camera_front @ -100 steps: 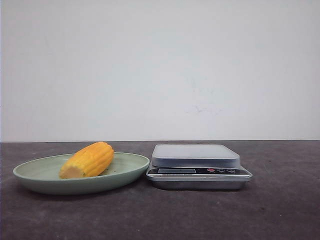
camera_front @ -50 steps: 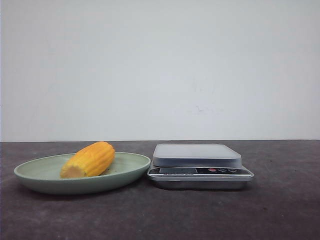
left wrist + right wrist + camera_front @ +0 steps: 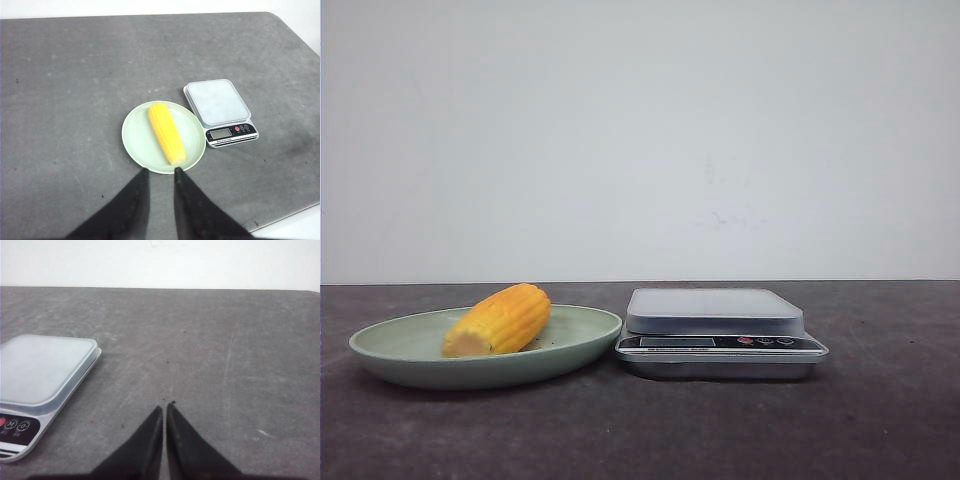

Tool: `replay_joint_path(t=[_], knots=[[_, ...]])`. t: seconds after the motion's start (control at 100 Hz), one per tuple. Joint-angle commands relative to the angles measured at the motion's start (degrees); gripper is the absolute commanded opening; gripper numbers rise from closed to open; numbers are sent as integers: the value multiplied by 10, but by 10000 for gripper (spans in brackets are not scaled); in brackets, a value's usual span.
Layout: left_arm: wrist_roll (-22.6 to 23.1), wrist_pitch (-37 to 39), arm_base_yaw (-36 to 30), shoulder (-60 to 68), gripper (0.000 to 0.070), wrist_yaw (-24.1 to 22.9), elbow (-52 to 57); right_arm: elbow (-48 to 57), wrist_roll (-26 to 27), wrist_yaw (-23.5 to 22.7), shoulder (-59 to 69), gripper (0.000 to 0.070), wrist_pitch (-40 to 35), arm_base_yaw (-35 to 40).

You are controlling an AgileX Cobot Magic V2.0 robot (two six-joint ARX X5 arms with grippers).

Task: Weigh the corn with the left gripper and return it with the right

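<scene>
The yellow-orange corn (image 3: 498, 320) lies on its side in a pale green plate (image 3: 390, 350), left of a silver kitchen scale (image 3: 715, 312) whose platform is bare. In the left wrist view the corn (image 3: 166, 132) rests across the plate (image 3: 137, 137), and the scale (image 3: 216, 101) sits beside it. My left gripper (image 3: 160, 171) hovers high above the plate's near rim, nearly shut, with nothing between its fingers. My right gripper (image 3: 164, 407) is shut and empty over bare table beside the scale (image 3: 42, 365). Neither gripper appears in the front view.
The dark grey table (image 3: 880, 420) runs to a white wall behind. In the left wrist view the table's edge (image 3: 295, 212) and a rounded corner lie close beyond the scale. The scale's display and buttons (image 3: 231, 132) face the front.
The plate, corn and scale appear shifted a few pixels to the right in the front view. Nothing else has visibly changed.
</scene>
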Motion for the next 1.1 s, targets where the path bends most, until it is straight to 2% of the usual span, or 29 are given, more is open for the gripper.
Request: replay_joint_path(t=[0.0, 0.95, 1.01, 1.09], knots=[[-2, -12, -3, 3, 57, -3, 9, -1, -6, 1, 0, 7, 9, 0], [-2, -12, -3, 3, 57, -3, 9, -1, -6, 1, 0, 7, 9, 0], [10, -12, -3, 3, 65, -8, 9, -1, -6, 1, 0, 7, 9, 0], [-10, -13, -2, 3, 65, -9, 9, -1, -6, 0, 0, 7, 9, 0]])
